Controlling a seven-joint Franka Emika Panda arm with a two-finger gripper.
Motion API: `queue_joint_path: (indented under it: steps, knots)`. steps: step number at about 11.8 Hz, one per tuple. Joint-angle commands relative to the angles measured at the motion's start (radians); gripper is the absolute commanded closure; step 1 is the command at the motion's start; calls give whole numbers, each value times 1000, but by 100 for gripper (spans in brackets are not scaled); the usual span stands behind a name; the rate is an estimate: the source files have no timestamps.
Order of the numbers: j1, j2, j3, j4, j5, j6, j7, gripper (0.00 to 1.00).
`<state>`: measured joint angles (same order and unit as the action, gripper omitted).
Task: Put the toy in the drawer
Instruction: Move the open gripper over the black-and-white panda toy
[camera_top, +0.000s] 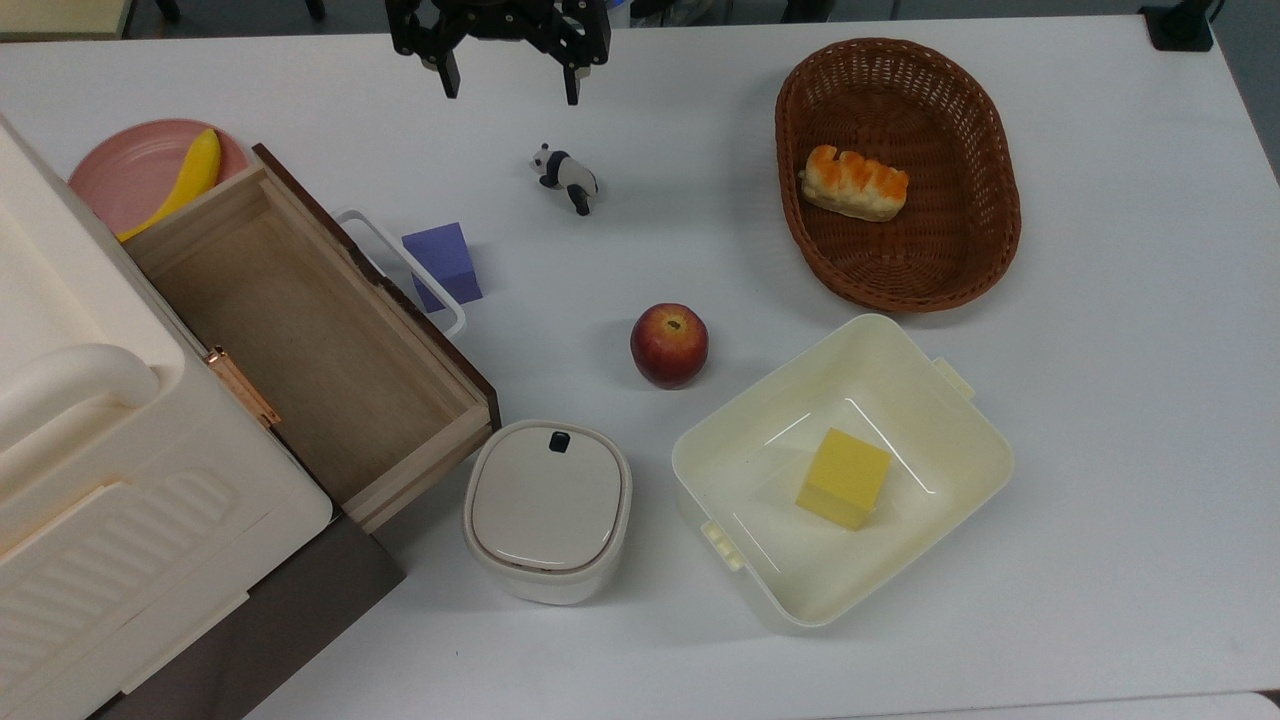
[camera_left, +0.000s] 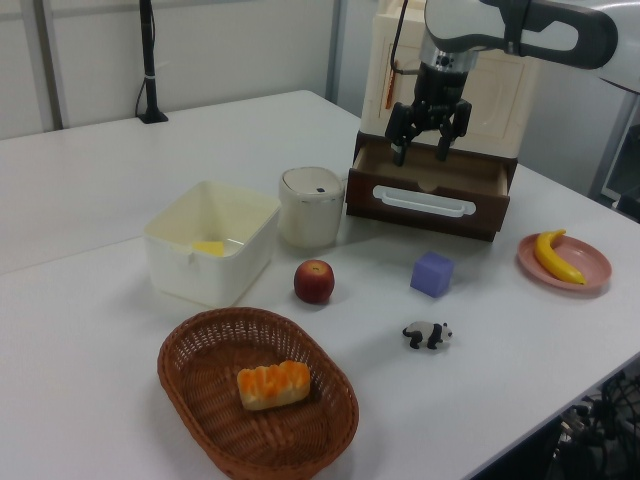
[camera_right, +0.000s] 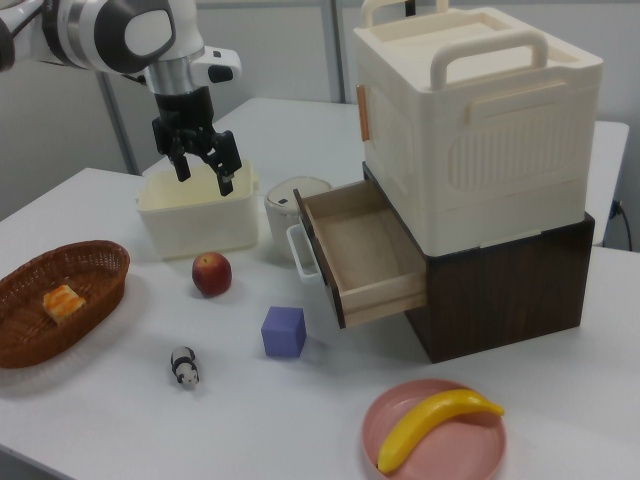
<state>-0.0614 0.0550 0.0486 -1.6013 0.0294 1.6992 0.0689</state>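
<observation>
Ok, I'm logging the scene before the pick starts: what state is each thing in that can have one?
drawer: pulled open, nothing inside.
gripper: jaws open, holding nothing, above the table.
toy: on the table, not grasped.
lidded pot: lid on.
tub: no lid, yellow cube inside.
basket: holds a bread roll.
plate: holds a banana.
</observation>
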Motion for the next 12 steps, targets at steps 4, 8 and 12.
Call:
queue_joint_path:
  steps: [4, 8, 12]
  knots:
    - [12, -9, 2, -20, 26, -13, -6, 0]
    - [26, -24, 10, -75, 17, -12, -21, 0]
    - [31, -122, 43, -277, -22, 57, -144, 0]
